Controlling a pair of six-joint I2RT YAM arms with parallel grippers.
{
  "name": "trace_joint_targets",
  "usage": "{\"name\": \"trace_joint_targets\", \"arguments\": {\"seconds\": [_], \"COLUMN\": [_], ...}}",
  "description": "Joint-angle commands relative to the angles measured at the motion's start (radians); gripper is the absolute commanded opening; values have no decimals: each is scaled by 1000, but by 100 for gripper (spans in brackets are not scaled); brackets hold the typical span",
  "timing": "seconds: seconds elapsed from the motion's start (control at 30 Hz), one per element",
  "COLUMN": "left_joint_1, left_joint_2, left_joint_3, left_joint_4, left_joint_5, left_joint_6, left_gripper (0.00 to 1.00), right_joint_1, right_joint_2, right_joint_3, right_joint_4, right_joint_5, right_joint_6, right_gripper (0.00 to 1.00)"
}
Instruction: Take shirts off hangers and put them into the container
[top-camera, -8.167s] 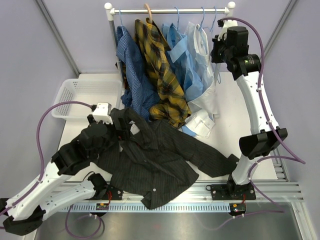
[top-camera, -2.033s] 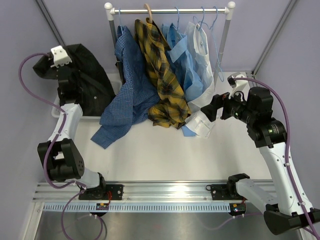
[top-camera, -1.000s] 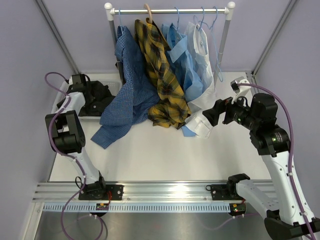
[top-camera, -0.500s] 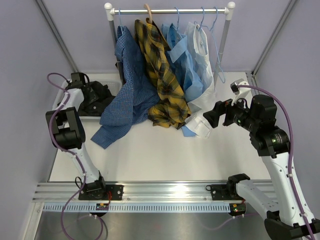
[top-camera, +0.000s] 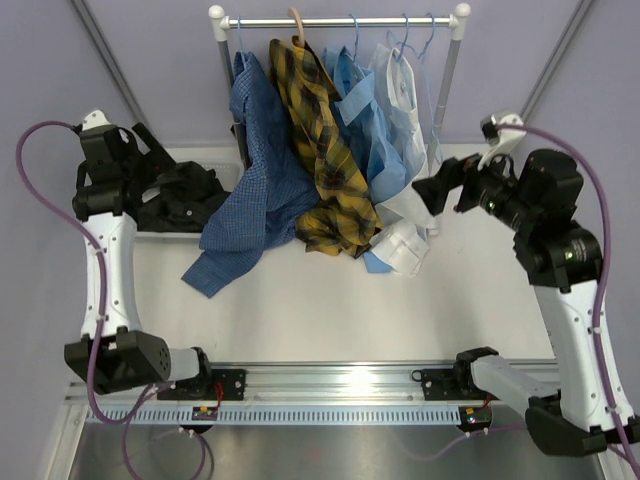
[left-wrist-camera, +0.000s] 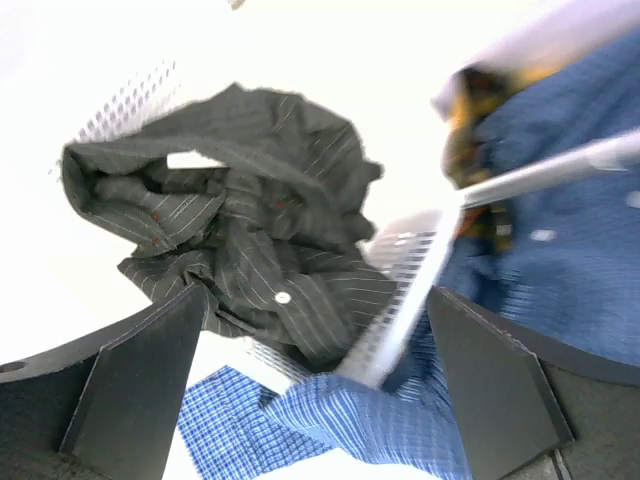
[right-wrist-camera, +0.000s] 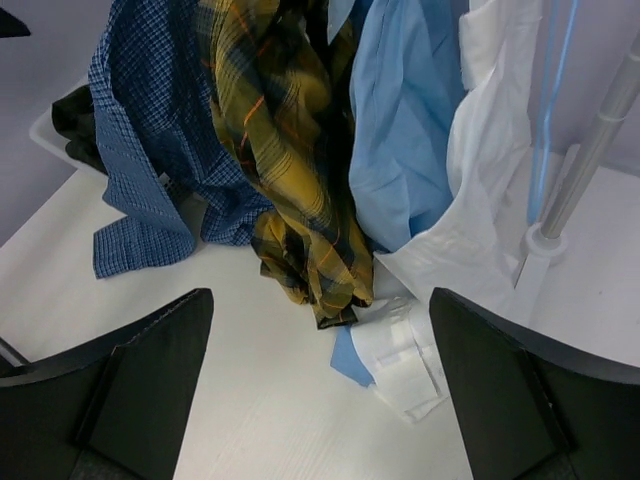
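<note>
White shirt (top-camera: 405, 95): hangs at the right end of the rail (top-camera: 340, 21), with its tail pooled on the table (top-camera: 330, 310); its long axis runs 12 to 6 in the top view.
Right gripper (top-camera: 430, 190): near the shirt's 5 o'clock, jaws apart and empty; I judge it the nearer arm.
Black pinstriped shirt (top-camera: 180, 195): heaped in the container (left-wrist-camera: 405, 275), far off at 9 o'clock.
Left gripper (top-camera: 148, 165): above that heap, jaws apart, holding nothing.

White-and-metal clothes rail (top-camera: 380, 19) upright at far edge of white table (top-camera: 330, 310).

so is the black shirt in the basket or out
in: the black pinstriped shirt lies crumpled inside the white basket, whose lattice walls show on either side of it.
</note>
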Motion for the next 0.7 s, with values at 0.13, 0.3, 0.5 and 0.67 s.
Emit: {"name": "trace_joint_targets", "arguments": {"seconds": [0.13, 0.3, 0.5, 0.67], "left_joint_1": [-68, -249, -341, -352], "left_joint_2": [-283, -401, -536, -607], "left_joint_3": [-96, -197, -295, -343], "left_joint_4": [-38, -54, -61, -77], "left_joint_5": [76, 65, 113, 147], "left_joint_6": [72, 161, 218, 209], "left_gripper": [99, 99, 99, 99], "right_joint_1": [-1, 1, 1, 1], "right_joint_2": [276, 513, 774, 880], "right_joint_3": [368, 688, 978, 1001], "right_joint_4": [54, -18, -107, -103], "right_joint_5": [122, 178, 206, 199], "right_joint_6": [12, 12, 10, 4], "right_gripper": [92, 72, 59, 59]}}
